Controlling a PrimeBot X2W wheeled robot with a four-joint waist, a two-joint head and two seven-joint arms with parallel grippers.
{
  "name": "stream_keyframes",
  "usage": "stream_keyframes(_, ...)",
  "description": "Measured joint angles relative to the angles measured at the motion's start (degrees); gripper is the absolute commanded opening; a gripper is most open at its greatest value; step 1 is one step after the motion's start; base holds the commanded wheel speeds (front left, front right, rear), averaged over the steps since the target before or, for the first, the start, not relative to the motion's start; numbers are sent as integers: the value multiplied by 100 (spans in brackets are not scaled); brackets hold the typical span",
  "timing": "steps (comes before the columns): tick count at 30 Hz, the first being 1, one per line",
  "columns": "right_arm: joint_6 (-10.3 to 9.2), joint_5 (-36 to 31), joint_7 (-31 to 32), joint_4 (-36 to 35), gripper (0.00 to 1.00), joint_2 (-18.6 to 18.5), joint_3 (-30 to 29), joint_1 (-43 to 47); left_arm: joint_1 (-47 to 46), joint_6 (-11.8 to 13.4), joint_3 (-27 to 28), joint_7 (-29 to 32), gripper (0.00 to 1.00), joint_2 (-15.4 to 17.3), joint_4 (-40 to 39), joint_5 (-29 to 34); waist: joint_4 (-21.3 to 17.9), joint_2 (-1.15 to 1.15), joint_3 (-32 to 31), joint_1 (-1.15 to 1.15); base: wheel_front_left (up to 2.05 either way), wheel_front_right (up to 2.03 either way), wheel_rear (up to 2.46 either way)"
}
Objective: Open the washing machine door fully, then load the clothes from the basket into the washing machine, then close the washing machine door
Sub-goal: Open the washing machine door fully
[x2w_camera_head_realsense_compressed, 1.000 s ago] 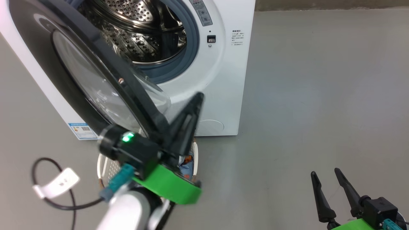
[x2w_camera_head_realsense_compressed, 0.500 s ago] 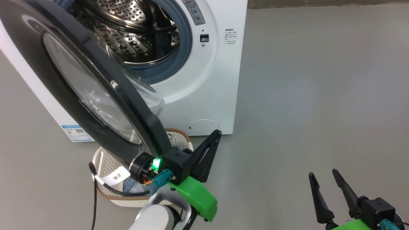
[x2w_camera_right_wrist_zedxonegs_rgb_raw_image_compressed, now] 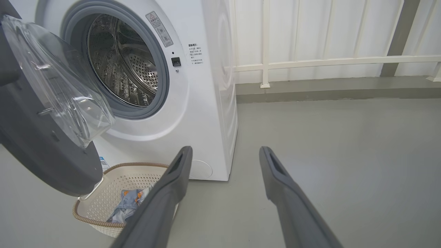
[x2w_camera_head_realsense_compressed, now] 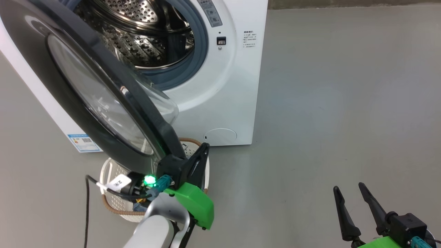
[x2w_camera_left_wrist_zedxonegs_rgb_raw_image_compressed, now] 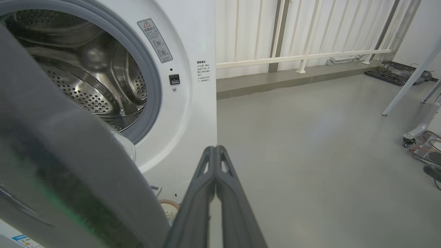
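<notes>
The white washing machine [x2w_camera_head_realsense_compressed: 234, 86] stands with its steel drum [x2w_camera_head_realsense_compressed: 144, 38] exposed. Its black round door [x2w_camera_head_realsense_compressed: 31, 58] swings out to the left, the glass bowl [x2w_camera_right_wrist_zedxonegs_rgb_raw_image_compressed: 58, 86] facing the drum. Below the door's lower edge sits the cream basket [x2w_camera_head_realsense_compressed: 113, 203] with blue clothes [x2w_camera_right_wrist_zedxonegs_rgb_raw_image_compressed: 129, 203] in it. My left gripper [x2w_camera_head_realsense_compressed: 205, 146] is shut on nothing, fingers pressed together just right of the door's bottom edge, above the basket. In the left wrist view the left gripper [x2w_camera_left_wrist_zedxonegs_rgb_raw_image_compressed: 214, 148] points at the machine's lower front. My right gripper [x2w_camera_head_realsense_compressed: 351, 193] hangs open at the lower right, far from the machine [x2w_camera_right_wrist_zedxonegs_rgb_raw_image_compressed: 206, 103].
A black cable with a white tag [x2w_camera_head_realsense_compressed: 117, 182] trails from my left wrist over the basket. Grey floor [x2w_camera_head_realsense_compressed: 344, 103] stretches right of the machine. A white railing [x2w_camera_right_wrist_zedxonegs_rgb_raw_image_compressed: 327, 62] lines the back wall. Table legs and gear [x2w_camera_left_wrist_zedxonegs_rgb_raw_image_compressed: 396, 72] stand at the far right.
My left gripper has dropped from beside the door's middle edge to its bottom edge over the basket, still shut. The camera shifted slightly. The right gripper has not moved.
</notes>
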Motion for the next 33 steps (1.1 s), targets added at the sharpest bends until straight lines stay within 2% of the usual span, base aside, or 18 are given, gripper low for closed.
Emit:
stream_keyframes(13,0,0,0,0,100,7,-15,-1,-5,155,188,-101,0,68,289,-78,30,0,52,0,0,0,0)
stream_keyframes(27,0,4,0,-1,100,10,-32,-8,-23,171,211,-202,0,79,326,-119,65,0,136,0,0,0,0)
stream_keyframes(33,0,4,0,-1,100,13,-40,-91,29,309,242,-244,0,83,163,-191,86,0,153,0,0,0,0)
